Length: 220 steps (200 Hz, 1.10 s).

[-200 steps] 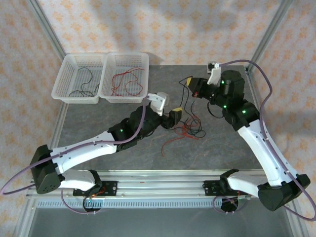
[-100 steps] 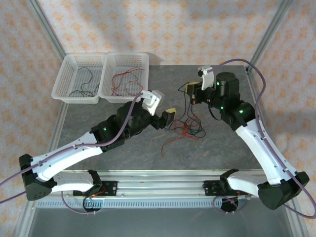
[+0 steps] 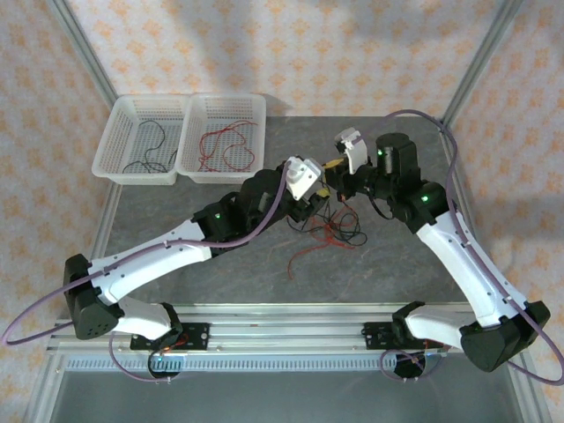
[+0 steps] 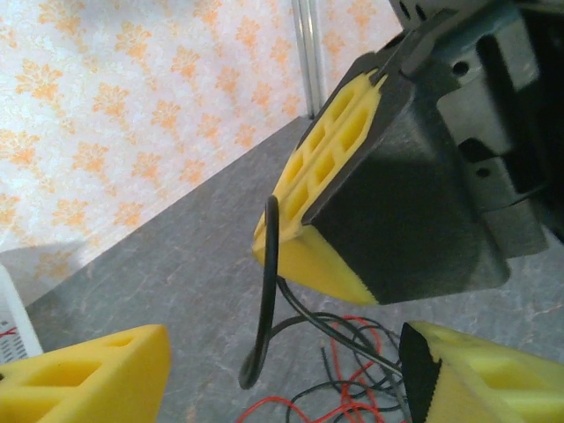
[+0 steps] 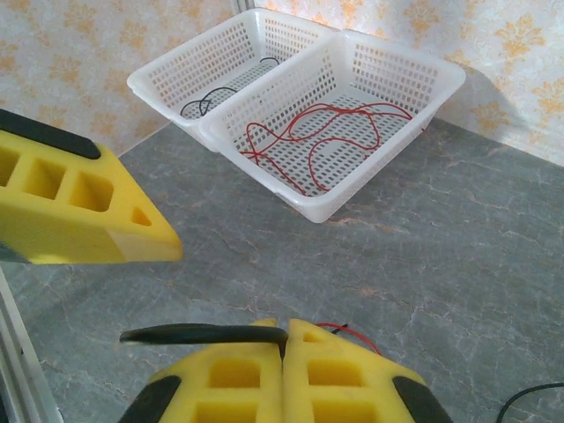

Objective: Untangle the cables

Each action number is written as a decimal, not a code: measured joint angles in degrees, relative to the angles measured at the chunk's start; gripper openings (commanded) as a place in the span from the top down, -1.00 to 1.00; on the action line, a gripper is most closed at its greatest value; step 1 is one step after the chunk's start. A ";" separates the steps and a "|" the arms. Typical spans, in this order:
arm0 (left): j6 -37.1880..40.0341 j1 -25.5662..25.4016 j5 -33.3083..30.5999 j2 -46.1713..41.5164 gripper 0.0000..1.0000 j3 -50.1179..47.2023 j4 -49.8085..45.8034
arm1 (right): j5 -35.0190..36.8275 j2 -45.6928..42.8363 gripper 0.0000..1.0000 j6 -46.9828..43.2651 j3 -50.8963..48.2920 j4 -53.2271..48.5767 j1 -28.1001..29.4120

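The grey table [image 3: 379, 273] carried the whole show. The left arm [image 3: 167, 256] stretched from its base at 7 o'clock up toward the middle. The right arm [image 3: 463, 256] rose from 5 o'clock and bent in from the 2 o'clock side, and the two met just above the table's centre.

Out at 10 o'clock, two white baskets sat side by side, touching. The left basket [image 3: 113, 150] held loose black wires [image 3: 148, 145], and the right basket [image 3: 261, 132] held loose red wires [image 3: 225, 148].

The tangle [image 3: 339, 231] of red and black cables lay on the table just right of centre, at 5 o'clock from the two pincers. One red strand [image 3: 304, 254] trailed away from it toward 7 o'clock.

And the pincers, nearly nose to nose! The right pincer [image 5: 286, 374] was pressed together, its yellow pads flush. In the left wrist camera a black wire [image 4: 268, 291] came out of its tip, hung down, looped, and ran off toward the tangle at 5 o'clock, so that wire was pinched tight.

The left pincer [image 4: 282, 388] was spread wide just below. One yellow finger [image 4: 88, 374] sat at 7 o'clock and the other at 5 o'clock. The wire's loop dangled in the gap between them, touching neither.
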 measured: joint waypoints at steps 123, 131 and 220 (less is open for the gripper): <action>2.64 0.87 -2.51 -0.04 1.00 -0.02 1.70 | -1.62 -3.30 1.00 0.26 -0.50 0.09 0.00; 2.64 0.87 -2.62 -0.04 1.00 -0.02 1.99 | -1.62 -3.56 1.00 0.48 -0.74 0.07 0.00; -0.50 0.87 -5.73 -3.61 1.00 -3.37 5.70 | -1.60 -3.65 0.06 6.47 -2.56 2.89 0.24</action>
